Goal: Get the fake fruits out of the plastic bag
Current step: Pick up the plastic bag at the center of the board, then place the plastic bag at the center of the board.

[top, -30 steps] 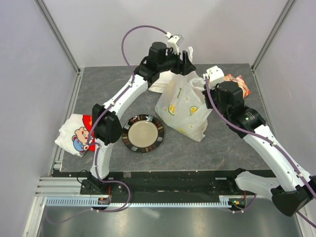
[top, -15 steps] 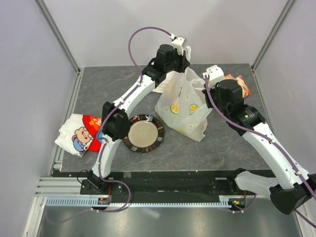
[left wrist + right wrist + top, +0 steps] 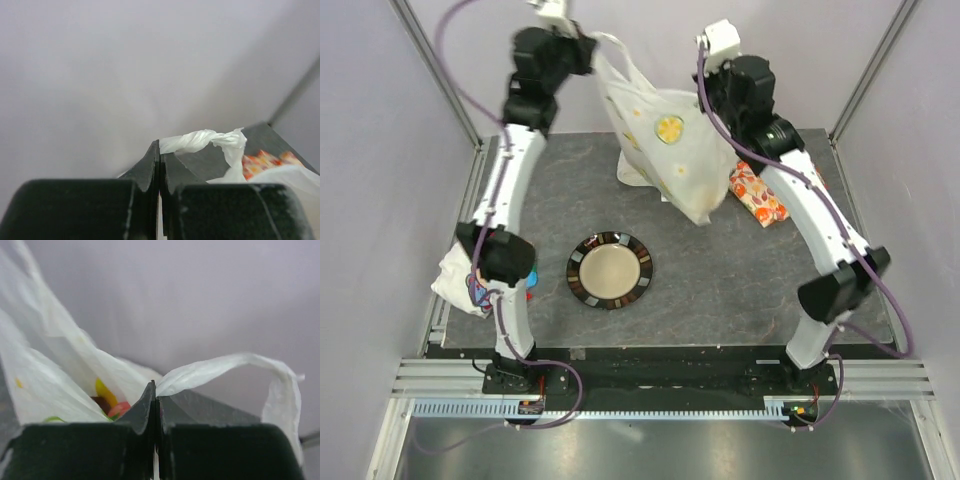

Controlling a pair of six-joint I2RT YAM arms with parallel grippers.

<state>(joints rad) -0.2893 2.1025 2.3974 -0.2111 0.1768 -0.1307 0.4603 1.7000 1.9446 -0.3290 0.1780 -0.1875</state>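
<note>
The white plastic bag (image 3: 670, 150) hangs in the air between both raised arms, its bottom sagging low over the table. My left gripper (image 3: 590, 42) is shut on one twisted loop handle (image 3: 200, 141); in the left wrist view the gripper (image 3: 160, 148) has its jaws pressed together. My right gripper (image 3: 704, 98) is shut on the other handle (image 3: 225, 367), and in its own view the gripper (image 3: 154, 390) pinches the handle at the tips. Through the bag's mouth I see fake fruits: a yellow one (image 3: 103, 391), a pink-red one (image 3: 119, 409) and a bit of green (image 3: 52, 418).
A round dark-rimmed beige plate (image 3: 610, 270) lies on the grey table below the bag. An orange fruit-patterned fabric (image 3: 758, 194) lies at the right, a folded white cloth (image 3: 634, 170) behind the bag, and a cartoon-printed cloth (image 3: 460, 280) at the left edge.
The left gripper shut on the bag's handle. Both arms then rose and lifted the bag from the table up toward the back wall.
</note>
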